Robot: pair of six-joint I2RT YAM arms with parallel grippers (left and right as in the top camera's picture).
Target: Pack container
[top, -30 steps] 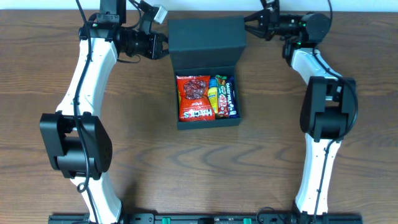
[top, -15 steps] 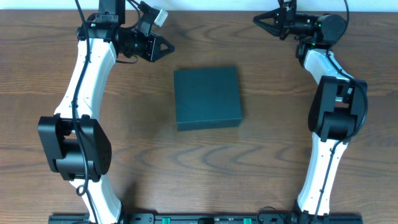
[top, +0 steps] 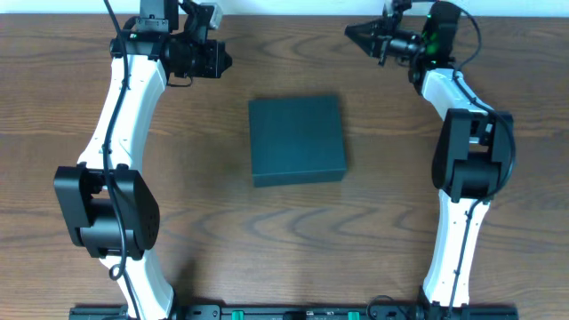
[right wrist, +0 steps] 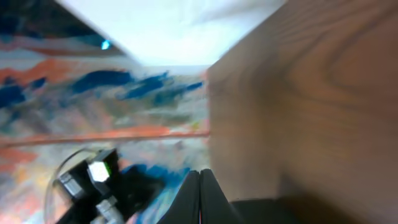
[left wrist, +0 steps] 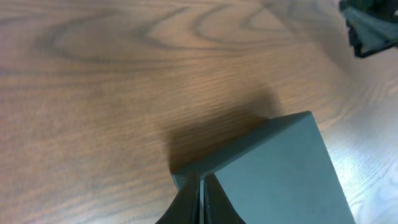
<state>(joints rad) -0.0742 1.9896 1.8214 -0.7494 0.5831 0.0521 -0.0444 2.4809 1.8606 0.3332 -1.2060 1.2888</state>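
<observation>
**At frame centre: container (top: 296, 140) closed, packing seemingly done**

It sits lid shut on the worktop (top: 204, 222). Pinched together and empty, the left claw (top: 220, 60), upper left, and the right claw (top: 352, 33), upper right, hang well apart from it.

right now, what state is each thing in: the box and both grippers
container: lid closed flat, contents hidden, nothing touching it
left gripper: shut, holding nothing, clear of the container
right gripper: shut, holding nothing, clear of the container
</observation>
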